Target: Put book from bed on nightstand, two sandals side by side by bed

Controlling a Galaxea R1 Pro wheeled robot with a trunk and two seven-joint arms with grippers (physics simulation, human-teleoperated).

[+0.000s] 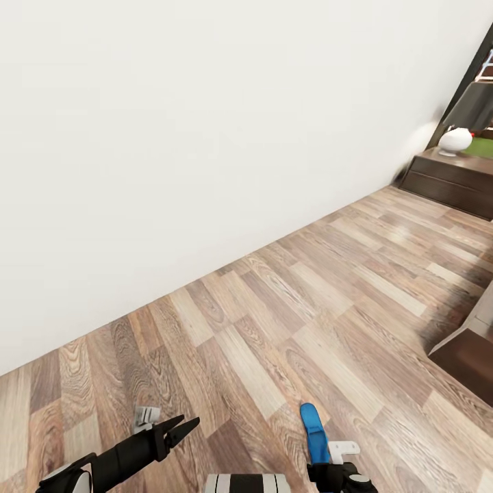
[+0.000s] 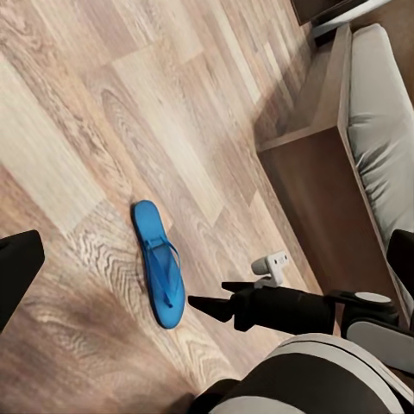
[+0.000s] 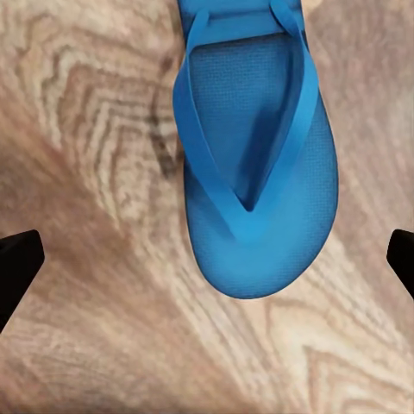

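Blue sandal [image 2: 159, 263] lies flat on plank floor [image 2: 103, 103] near bed [image 2: 345, 164].

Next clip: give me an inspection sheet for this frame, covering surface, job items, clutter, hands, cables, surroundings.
Surface: wood-plank floor, bare.
Job's things: one flat bright blue sandal lying on the floor; dark brown wooden bed frame with grey mattress nearby; book not seen.
Clutter: nothing seen.
Hands: right hand above the floor beside the sandal, fingers apart; left hand empty, closure unclear.
Cables: nothing seen.
Surroundings: white wall; low dark wooden cabinet with white lamp base.
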